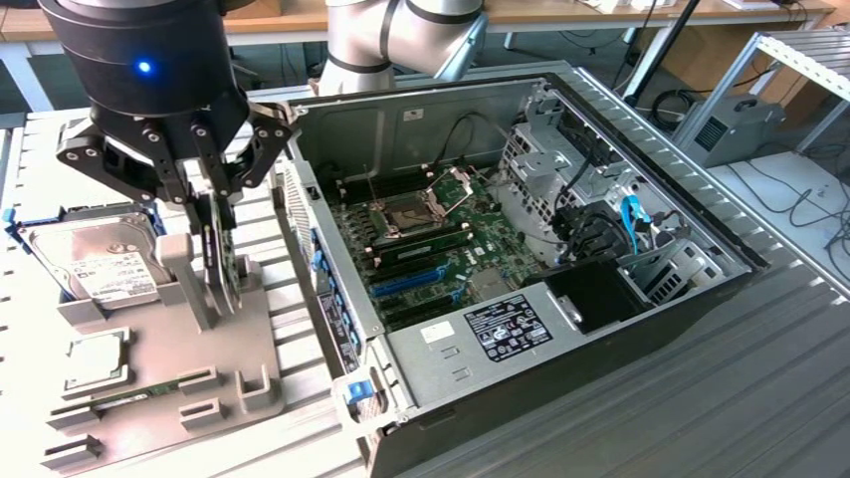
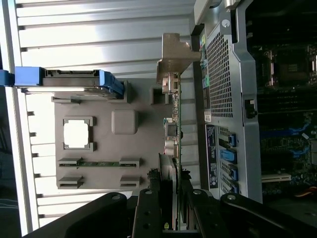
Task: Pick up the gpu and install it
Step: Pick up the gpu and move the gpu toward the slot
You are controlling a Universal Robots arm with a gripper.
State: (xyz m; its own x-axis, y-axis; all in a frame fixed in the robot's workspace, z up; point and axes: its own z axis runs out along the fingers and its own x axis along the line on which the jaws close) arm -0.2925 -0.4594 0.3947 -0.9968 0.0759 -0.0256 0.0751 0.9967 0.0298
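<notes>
Gripper (image 1: 213, 221) up close first: jaws are down over the top edge of the gpu (image 1: 226, 267), one finger each side, and from the wrist cam both pads look pressed onto the card. I'm calling that clamped on the gpu, not hanging apart.

The card stands upright on its long edge, fan side facing the exterior view's left, bottom edge sitting in the slot of the gray stand (image 1: 173, 339). So it's gripped but in its holder, not in the PC. Its silver bracket (image 2: 173, 59) shows on the wrist cam at the card's end, close to the perforated wall of the case.

Moving out over the stand: hard drive (image 1: 100, 261) w/ white label and blue rails stands upright just to the exterior view's left of the gpu. CPU chip (image 1: 100, 357) sits in its square pocket, and the memory stick (image 1: 139, 391) lies in clips near the stand's front edge. All apart from the fingers.

Further out, on the exterior view's right, is the open PC case (image 1: 558, 398), just beside the stand on the slatted metal table (image 1: 718, 398). Inside it is the motherboard (image 1: 445, 244) w/ CPU socket (image 1: 405, 214) and blue expansion slots (image 1: 405, 282); I see no card in them.

At the back, the arm (image 1: 398, 35) rises behind the case, w/ wooden benches beyond.
</notes>
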